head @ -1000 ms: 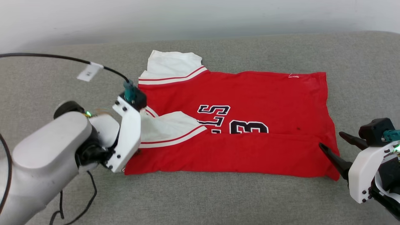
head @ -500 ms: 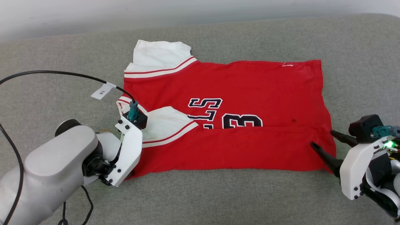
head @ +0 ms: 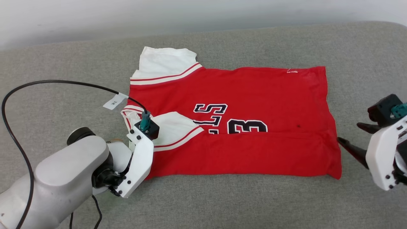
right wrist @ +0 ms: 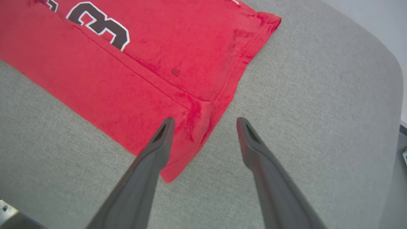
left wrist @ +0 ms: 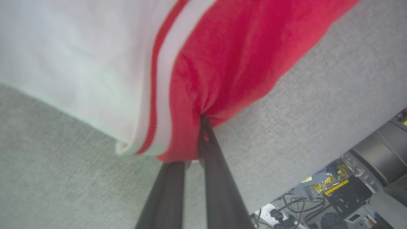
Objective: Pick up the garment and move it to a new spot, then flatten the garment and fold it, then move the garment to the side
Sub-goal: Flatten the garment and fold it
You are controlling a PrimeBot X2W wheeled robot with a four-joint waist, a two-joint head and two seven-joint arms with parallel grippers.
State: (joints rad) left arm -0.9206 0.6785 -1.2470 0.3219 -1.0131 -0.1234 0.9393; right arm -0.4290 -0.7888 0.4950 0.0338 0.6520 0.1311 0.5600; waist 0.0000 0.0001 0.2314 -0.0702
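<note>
Left wrist view: left pincer (left wrist: 201, 122), wide a second ago, now clenched on red corner of garment (head: 248, 92), half-folded flat on grey cushion (head: 222, 203). Right pincer (right wrist: 205, 120) open at opposite hem; next fold likely close.

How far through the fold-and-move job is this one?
Done: the garment lies flat with its near long edge folded over, covering the bottom of the number. In hand: the left claw is shut on the near-left corner; the right claw is open by the near-right corner. Left: further folding, moving aside.
</note>
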